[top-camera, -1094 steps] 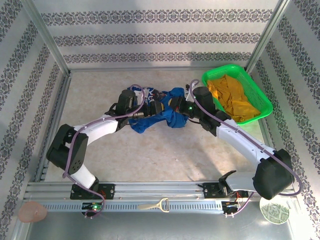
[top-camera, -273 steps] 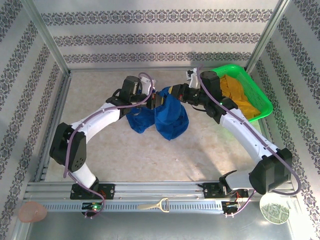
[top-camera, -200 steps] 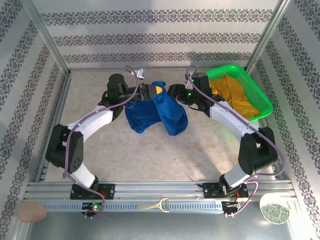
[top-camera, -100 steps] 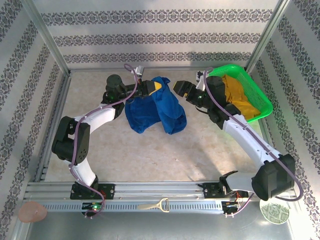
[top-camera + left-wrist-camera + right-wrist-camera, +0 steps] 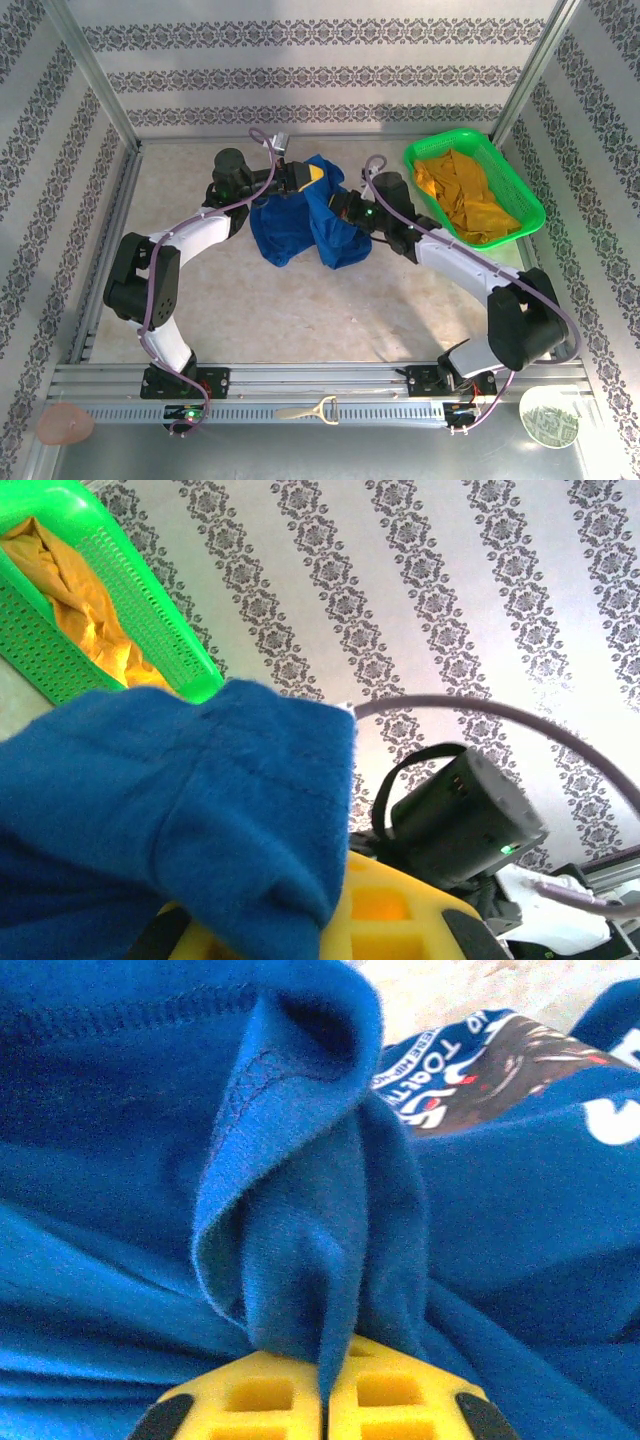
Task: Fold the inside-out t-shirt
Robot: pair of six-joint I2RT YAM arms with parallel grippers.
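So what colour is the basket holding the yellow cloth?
The basket is bright green, clearest in the top view.

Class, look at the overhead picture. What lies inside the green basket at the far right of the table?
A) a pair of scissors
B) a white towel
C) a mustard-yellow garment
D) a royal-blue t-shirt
C: the green basket holds a crumpled mustard-yellow garment, while the blue t-shirt is outside it, between the two arms.
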